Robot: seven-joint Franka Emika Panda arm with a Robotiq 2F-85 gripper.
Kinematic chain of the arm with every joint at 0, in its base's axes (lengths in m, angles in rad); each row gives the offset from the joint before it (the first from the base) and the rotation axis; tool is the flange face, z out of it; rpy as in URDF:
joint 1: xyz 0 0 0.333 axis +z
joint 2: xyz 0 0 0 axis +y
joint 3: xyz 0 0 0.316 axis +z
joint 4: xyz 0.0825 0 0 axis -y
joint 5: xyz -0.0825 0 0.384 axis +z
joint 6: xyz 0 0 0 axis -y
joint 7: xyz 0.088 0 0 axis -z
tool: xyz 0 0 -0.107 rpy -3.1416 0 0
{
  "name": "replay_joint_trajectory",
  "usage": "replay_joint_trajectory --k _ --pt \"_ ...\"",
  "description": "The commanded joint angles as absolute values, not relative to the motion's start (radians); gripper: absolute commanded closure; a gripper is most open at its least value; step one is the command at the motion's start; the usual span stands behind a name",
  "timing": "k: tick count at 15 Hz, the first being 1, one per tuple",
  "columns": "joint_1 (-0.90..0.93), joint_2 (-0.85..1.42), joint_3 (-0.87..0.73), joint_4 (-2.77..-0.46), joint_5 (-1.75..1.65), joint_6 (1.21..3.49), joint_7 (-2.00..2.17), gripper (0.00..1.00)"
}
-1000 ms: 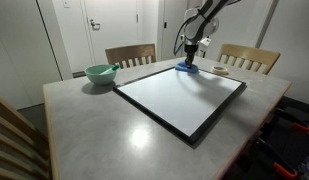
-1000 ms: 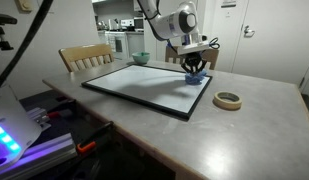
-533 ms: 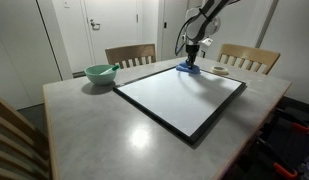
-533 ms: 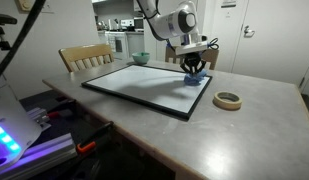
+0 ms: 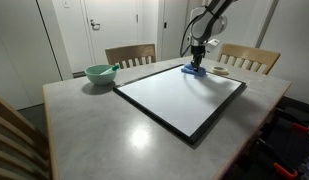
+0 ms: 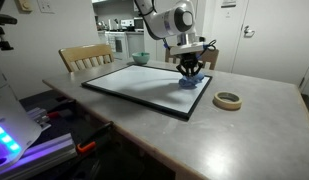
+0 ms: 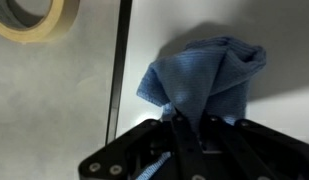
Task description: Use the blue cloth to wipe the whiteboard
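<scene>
Change: since a second ago my gripper (image 5: 197, 63) and the blue cloth (image 5: 194, 71) have slid a little way along the far edge of the whiteboard (image 5: 179, 100).
Gripper: clenched on the blue cloth; in the wrist view I see the fingertips pinching a gathered peak of fabric.
Cloth look: medium blue, soft, bunched into wrinkled folds that fan out from my fingertips.
Cloth place: directly under the gripper, on the glossy white surface, just inside the thin black frame near a corner.
Whiteboard: flat on the grey table (image 5: 94, 135), spreading away from the gripper.
Tape roll (image 6: 228, 100): on bare table across the frame from the gripper, apart from the cloth.
Green bowl (image 5: 100, 73): well apart from the gripper, past the board's other far corner.
</scene>
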State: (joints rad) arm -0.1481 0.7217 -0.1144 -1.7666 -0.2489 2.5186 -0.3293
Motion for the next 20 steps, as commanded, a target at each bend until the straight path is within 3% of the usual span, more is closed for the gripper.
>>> replay_joint_trajectory --k 1,6,7,13,14,20 --pt "-0.146 0.661 -0.127 -1.886 -0.276 2.531 -0.316 0.97" --pt "-0.15 0.608 -0.127 -1.974 -0.309 2.522 -0.341 0.97" --pt "-0.153 0.647 -0.121 -1.894 -0.293 2.514 -0.328 0.88" --pt "-0.153 0.625 -0.121 -1.932 -0.295 2.514 -0.33 0.88" --pt "-0.153 0.624 -0.121 -1.932 -0.295 2.514 -0.33 0.97" --pt "-0.163 0.618 -0.124 -1.988 -0.292 2.527 -0.328 0.97"
